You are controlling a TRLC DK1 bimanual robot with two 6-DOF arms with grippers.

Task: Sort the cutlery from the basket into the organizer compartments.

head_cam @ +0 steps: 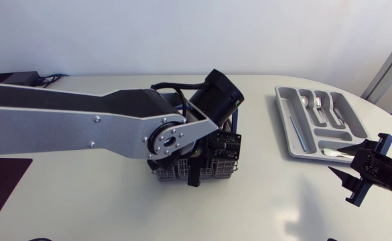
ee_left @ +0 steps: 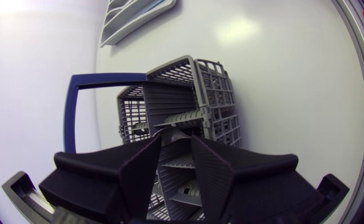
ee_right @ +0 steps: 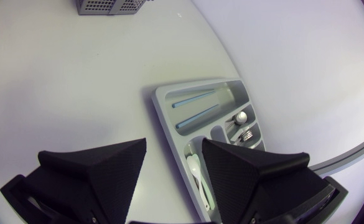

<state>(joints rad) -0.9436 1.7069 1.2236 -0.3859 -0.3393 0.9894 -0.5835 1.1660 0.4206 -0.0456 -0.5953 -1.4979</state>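
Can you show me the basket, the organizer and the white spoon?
basket [ee_left: 216, 93], left wrist view, on its grey mesh wall.
organizer [head_cam: 284, 124], head view, on its rim nearest the basket.
white spoon [ee_right: 195, 165], right wrist view, on its bowl.

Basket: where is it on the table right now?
In the head view the basket sits mid-table, directly beneath the left hand, with the organizer standing apart from it, off to its right.
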